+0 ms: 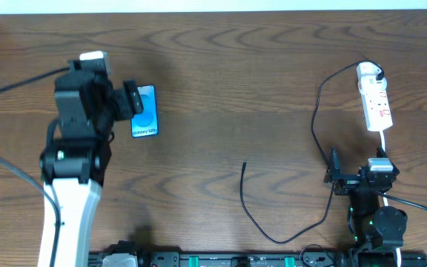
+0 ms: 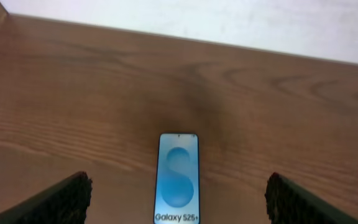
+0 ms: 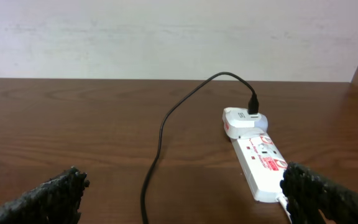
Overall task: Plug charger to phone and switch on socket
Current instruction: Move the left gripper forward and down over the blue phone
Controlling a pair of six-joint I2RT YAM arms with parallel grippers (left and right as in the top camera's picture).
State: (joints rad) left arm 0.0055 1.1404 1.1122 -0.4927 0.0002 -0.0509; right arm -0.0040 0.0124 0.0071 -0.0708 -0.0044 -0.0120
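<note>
Left hand (image 1: 133, 102) is spread wide and grasps nothing; it hangs over the phone (image 1: 145, 113), and in the left wrist view the phone sits between the two fingers (image 2: 67, 198), clear of both. The phone lies flat on the bench (image 1: 236, 74), left side, blue screen up. Right hand (image 1: 356, 169) is also released, wide and empty, low at the right near edge, pointing at the socket (image 1: 375, 100), near it but not touching. The socket lies at the far right, its thick white cord (image 1: 382, 141) running back toward the right arm. The charger (image 1: 316, 126) has its white plug (image 1: 369, 73) seated in the socket's far end; the black cable loops left, runs down past the right hand and curls round. Its plug tip (image 1: 244, 163) lies loose mid-bench, well apart from the phone. Socket switch position: cannot tell.
</note>
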